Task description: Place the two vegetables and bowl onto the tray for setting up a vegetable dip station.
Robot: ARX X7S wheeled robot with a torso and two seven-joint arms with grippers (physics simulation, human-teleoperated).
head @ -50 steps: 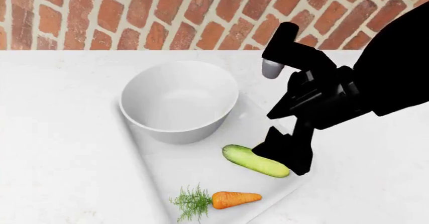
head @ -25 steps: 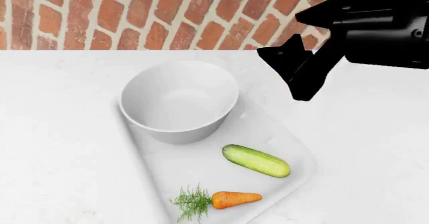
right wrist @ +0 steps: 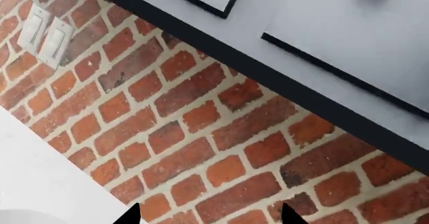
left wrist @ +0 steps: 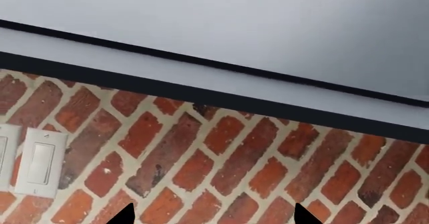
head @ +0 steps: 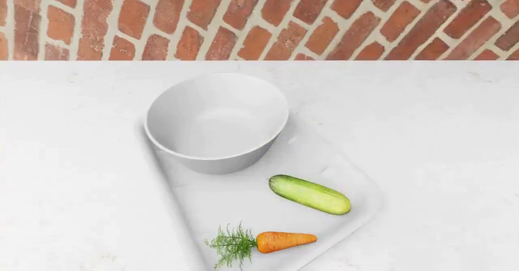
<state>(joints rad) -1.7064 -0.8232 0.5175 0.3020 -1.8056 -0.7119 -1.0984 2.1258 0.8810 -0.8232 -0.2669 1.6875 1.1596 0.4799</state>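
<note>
Where the white counter (head: 73, 161) meets the red brick wall (head: 203, 16), shows a flat white rectangular tray (head: 357, 192) with rounded corners and shallow rim. Carries, left to right: deep glossy round bowl (head: 216, 122) at the far end, feathery-leafed orange carrot (head: 276, 242) nearest the camera, smooth green cucumber (head: 310, 194) between them. Left gripper (left wrist: 211, 219): only two dark fingertips (left wrist: 305, 216) visible, spread apart, holding nothing, facing brick. Right gripper (right wrist: 208, 218): likewise parted, empty, facing brick.
</note>
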